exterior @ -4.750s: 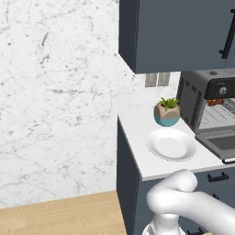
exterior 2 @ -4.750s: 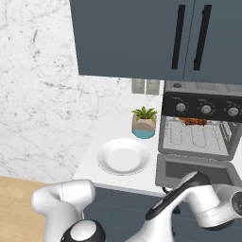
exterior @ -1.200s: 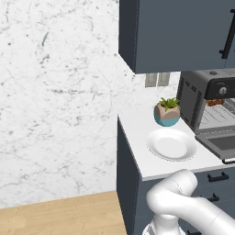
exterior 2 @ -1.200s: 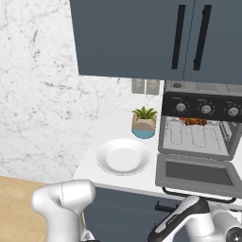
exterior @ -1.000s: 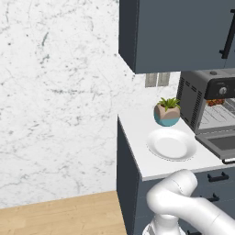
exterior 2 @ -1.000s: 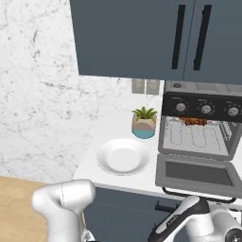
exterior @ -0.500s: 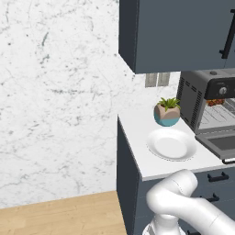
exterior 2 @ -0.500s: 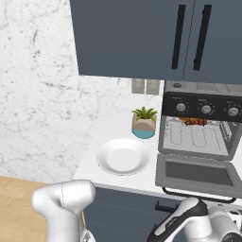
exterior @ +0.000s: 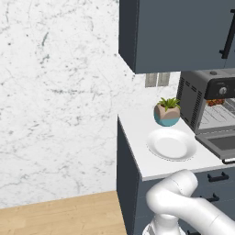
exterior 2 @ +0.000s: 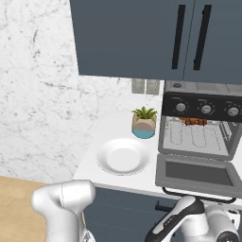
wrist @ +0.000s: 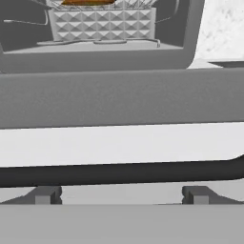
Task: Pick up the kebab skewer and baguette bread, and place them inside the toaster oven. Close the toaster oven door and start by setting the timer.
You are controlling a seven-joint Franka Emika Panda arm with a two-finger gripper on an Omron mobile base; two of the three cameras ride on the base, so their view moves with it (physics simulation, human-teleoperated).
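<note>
The toaster oven (exterior 2: 201, 109) stands on the counter at the right with the toaster oven door (exterior 2: 196, 174) folded down flat. The kebab skewer (exterior 2: 194, 121) lies on the wire rack inside. In the hand view the orange baguette bread (wrist: 88, 2) shows at the top edge, on the rack (wrist: 102, 25). My gripper (wrist: 121, 195) is open, its fingertips (wrist: 45, 194) wide apart just under the door's dark bar handle (wrist: 119, 172). The grey door panel (wrist: 119, 100) spans the view beyond the handle. My arm (exterior 2: 189, 222) reaches low in front of the oven.
A white plate (exterior 2: 122, 156) with nothing on it sits on the counter left of the oven, also seen as the plate (exterior: 172, 144). A small potted plant (exterior 2: 144, 123) stands behind it. Dark cabinets (exterior 2: 142, 38) hang overhead and drawer fronts (exterior: 215, 176) lie below the counter.
Since the earliest frames my arm has dropped from in front of the door to below its front edge. Over the last second it has hardly moved. The oven door is still down.
</note>
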